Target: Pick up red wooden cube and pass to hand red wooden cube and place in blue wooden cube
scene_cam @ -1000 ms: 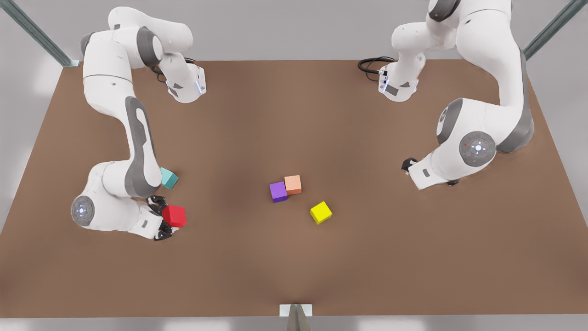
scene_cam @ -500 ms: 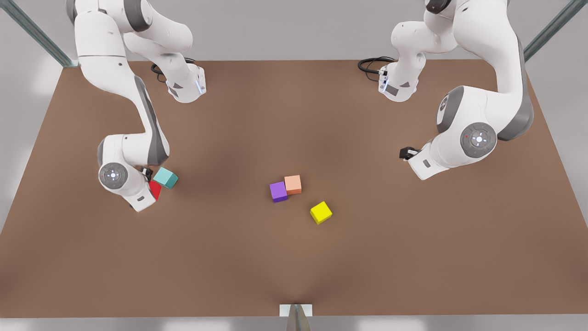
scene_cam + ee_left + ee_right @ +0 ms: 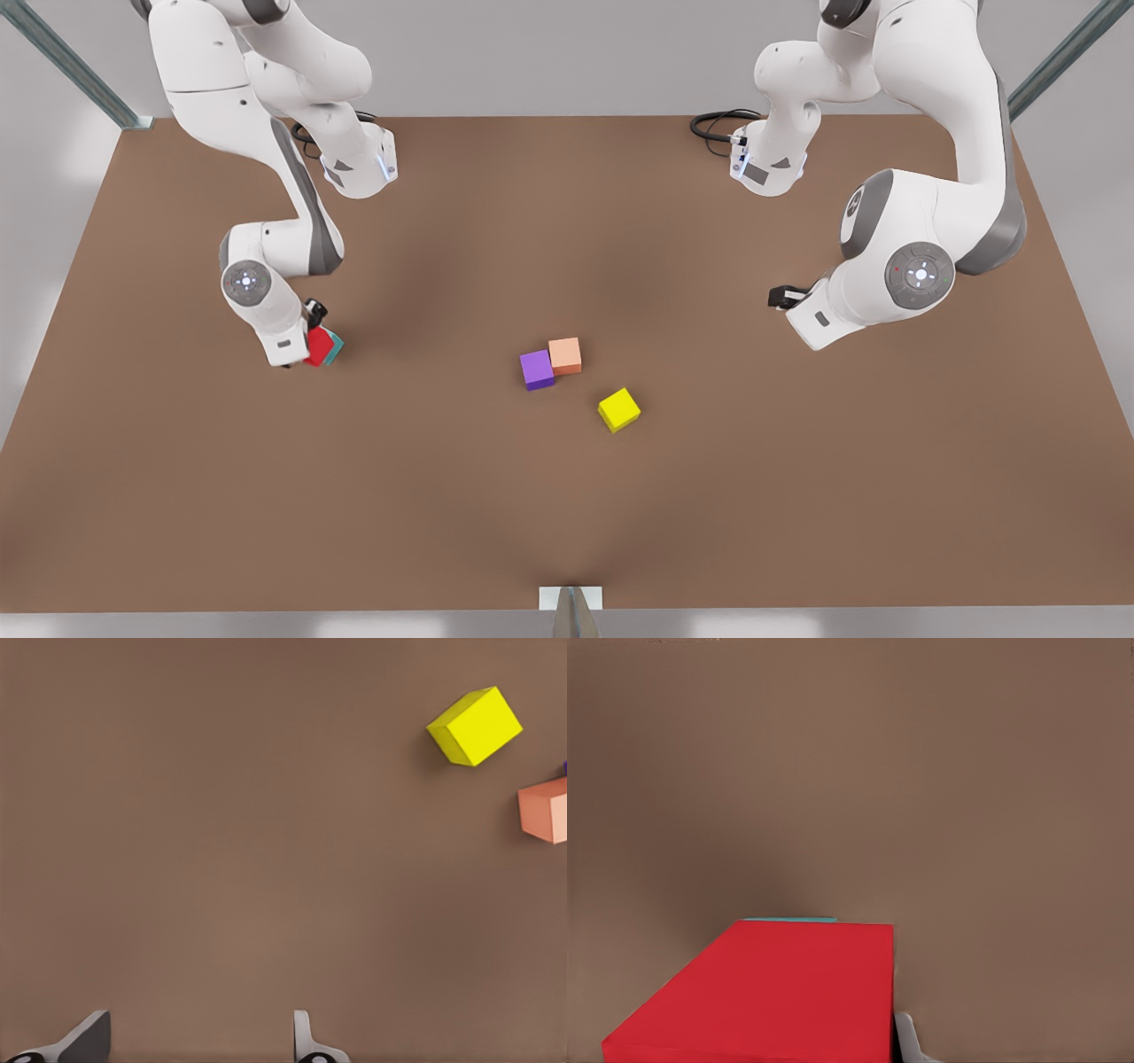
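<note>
We are holding the small bright red wooden cube (image 3: 316, 347) clamped in our right gripper (image 3: 310, 341) at the front view's left, directly over the teal blue wooden cube (image 3: 333, 348) on the brown table (image 3: 567, 496). Our left gripper (image 3: 783, 297) is waiting well apart, fingers (image 3: 306, 1041) spread and empty.

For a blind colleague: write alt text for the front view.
The right gripper, at the front view's left, holds a red cube over a teal cube on a brown table. Purple, orange and yellow cubes lie mid-table; the left gripper waits opposite.
</note>
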